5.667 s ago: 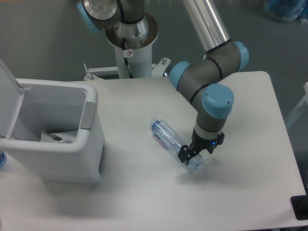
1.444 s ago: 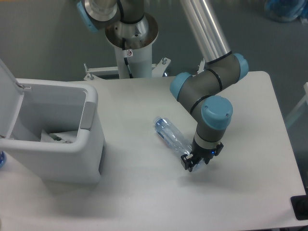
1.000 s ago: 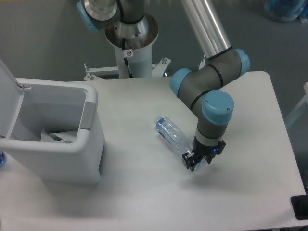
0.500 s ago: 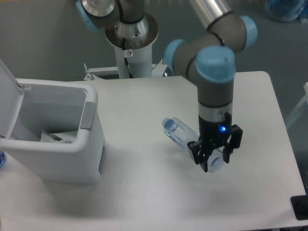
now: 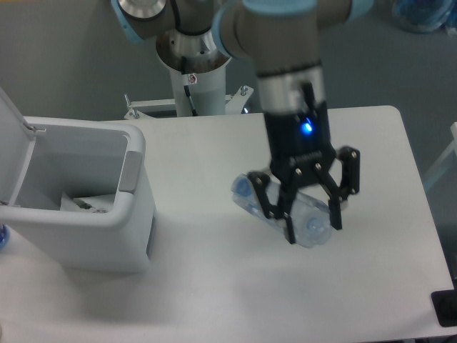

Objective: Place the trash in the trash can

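My gripper (image 5: 313, 230) hangs well above the table's middle, close to the camera, shut on the clear crinkled bottle (image 5: 251, 199). The bottle is lifted off the table and lies slanted between the fingers, its bluish cap end pointing up-left. The white trash can (image 5: 134, 146) stands at the left with its lid (image 5: 10, 150) hinged open. Inside it lies a crumpled white wrapper (image 5: 87, 204), partly hidden by the bin's wall. The gripper is to the right of the bin, apart from it.
The arm's pedestal (image 5: 193, 68) stands at the table's far edge behind the bin. A black object (image 5: 445, 307) sits at the lower right corner. A blue bundle (image 5: 423, 14) lies on the floor at the top right.
The gripper closed on the bottle lying on the table and has since risen with it toward the camera, shifting slightly right. The bin and wrapper have not moved.
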